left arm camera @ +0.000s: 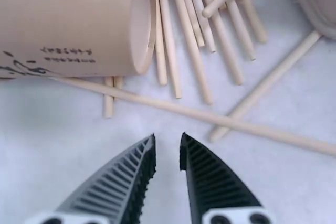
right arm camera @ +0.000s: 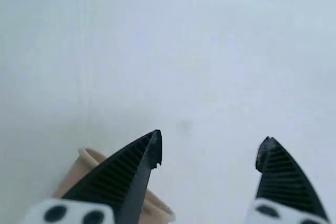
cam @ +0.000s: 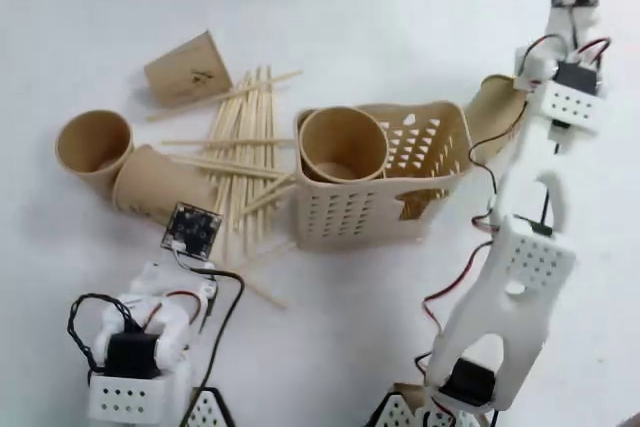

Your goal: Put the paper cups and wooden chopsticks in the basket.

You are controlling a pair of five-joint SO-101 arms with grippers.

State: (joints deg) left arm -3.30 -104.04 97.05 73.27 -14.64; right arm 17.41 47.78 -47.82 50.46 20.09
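Observation:
The beige slotted basket (cam: 430, 172) stands mid-table with one paper cup (cam: 343, 144) upright in it. Another cup (cam: 495, 102) lies against its right end; its rim (right arm camera: 86, 157) shows beside my right gripper (right arm camera: 210, 148), which is open over bare table with nothing between its fingers. Left of the basket lies a heap of wooden chopsticks (cam: 245, 147) and three more cups (cam: 93, 147) (cam: 160, 187) (cam: 190, 69). My left gripper (left arm camera: 168, 142) hovers low, just short of a lying cup (left arm camera: 73, 19) and the chopstick ends (left arm camera: 199, 35), its fingers almost together and holding nothing.
A single chopstick (left arm camera: 210, 116) lies crosswise right ahead of the left gripper. The right arm (cam: 520, 267) stretches along the table's right side, close to the basket. Open white table lies behind the basket and at the front middle.

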